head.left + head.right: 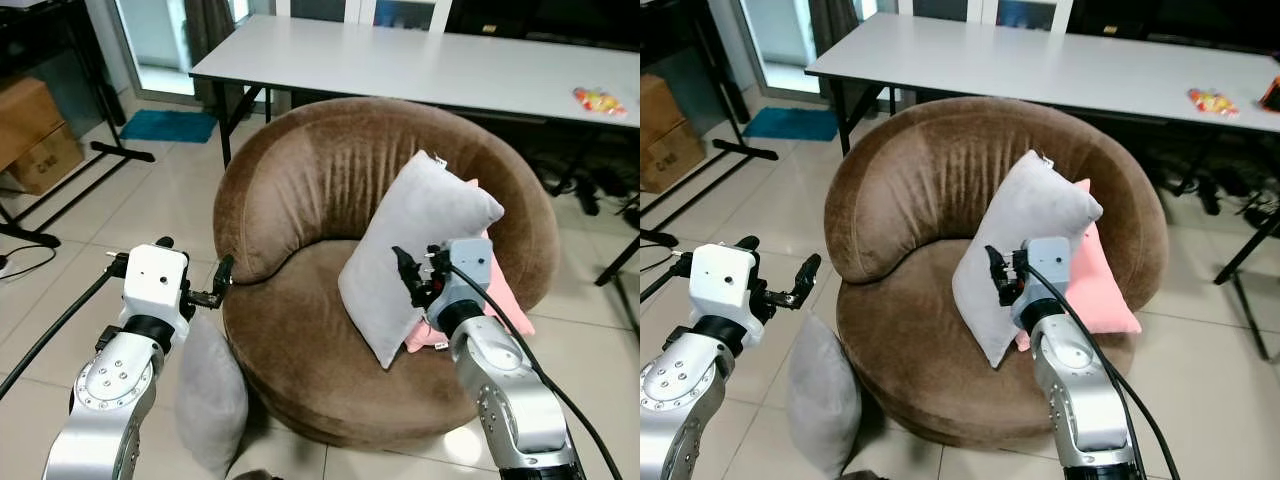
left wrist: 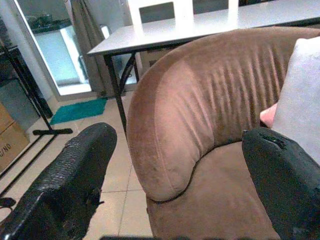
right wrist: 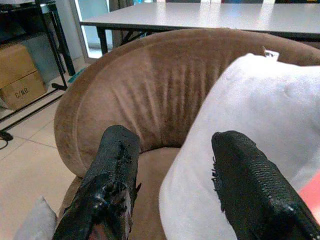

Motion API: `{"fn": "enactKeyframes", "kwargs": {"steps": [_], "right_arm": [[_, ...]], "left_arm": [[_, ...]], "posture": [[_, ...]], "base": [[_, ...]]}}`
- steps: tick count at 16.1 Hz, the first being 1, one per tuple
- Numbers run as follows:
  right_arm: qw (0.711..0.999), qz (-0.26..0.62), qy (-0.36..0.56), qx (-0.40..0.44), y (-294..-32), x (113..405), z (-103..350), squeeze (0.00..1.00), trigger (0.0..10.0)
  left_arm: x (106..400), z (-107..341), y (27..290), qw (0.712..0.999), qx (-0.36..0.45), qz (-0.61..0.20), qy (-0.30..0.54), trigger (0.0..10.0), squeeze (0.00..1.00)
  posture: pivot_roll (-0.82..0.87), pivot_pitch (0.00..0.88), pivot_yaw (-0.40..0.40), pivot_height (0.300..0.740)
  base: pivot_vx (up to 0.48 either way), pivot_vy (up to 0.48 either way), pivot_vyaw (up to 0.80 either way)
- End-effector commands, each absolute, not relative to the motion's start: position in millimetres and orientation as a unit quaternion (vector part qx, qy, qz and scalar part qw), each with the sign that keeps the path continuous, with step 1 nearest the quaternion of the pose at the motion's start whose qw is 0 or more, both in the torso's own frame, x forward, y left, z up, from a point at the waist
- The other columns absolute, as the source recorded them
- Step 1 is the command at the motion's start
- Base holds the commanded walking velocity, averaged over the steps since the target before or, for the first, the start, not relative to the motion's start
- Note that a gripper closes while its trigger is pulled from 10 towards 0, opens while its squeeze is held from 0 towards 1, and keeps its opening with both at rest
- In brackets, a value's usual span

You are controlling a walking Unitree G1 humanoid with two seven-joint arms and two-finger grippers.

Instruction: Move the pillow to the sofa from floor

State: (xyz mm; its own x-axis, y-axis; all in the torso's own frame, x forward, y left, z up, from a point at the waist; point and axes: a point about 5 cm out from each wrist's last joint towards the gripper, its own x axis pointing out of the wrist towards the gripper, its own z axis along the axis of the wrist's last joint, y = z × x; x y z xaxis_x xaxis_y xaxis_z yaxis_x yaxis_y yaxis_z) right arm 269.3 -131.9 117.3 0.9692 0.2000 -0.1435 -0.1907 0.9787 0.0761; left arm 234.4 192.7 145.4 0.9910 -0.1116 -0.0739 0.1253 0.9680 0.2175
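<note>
A grey pillow (image 1: 420, 240) stands tilted on the seat of the round brown sofa (image 1: 310, 180), leaning on the backrest with a pink pillow (image 1: 500, 292) behind it. My right gripper (image 1: 410, 275) is open at this pillow's front face; in the right wrist view its fingers (image 3: 112, 170) straddle the pillow's edge (image 3: 250, 100) without pinching it. A second grey pillow (image 1: 212, 395) stands on the floor against the sofa's left side. Above it, my left gripper (image 1: 200, 262) is open and empty beside the sofa's left rim (image 2: 165, 125).
A long white table (image 1: 400, 60) runs behind the sofa, with a snack packet (image 1: 598, 100) on it. Cardboard boxes (image 1: 35, 140), a black stand's legs (image 1: 110, 150) and a blue mat (image 1: 168, 125) lie to the left. Cables (image 1: 590, 185) sit on the tiled floor at right.
</note>
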Motion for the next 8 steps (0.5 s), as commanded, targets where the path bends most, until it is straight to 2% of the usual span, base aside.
{"fn": "enactKeyframes", "kwargs": {"steps": [1, 8], "right_arm": [[0.993, 0.095, 0.064, 0.024, -132.7, 270.4, 124.3, 0.00, 10.0], [0.991, 0.100, 0.068, 0.051, -132.8, 269.3, 125.4, 0.00, 10.0]], "left_arm": [[234.3, 146.5, 191.9, 0.991, 0.116, -0.063, 0.032, 10.0, 0.00], [235.3, 146.3, 192.0, 0.990, 0.119, -0.066, 0.034, 10.0, 0.00]], "posture": [[-0.01, 0.000, -0.001, 0.740], [-0.01, 0.000, 0.006, 0.740]], "base": [[0.000, 0.315, 0.00], [0.000, 0.316, 0.00]]}}
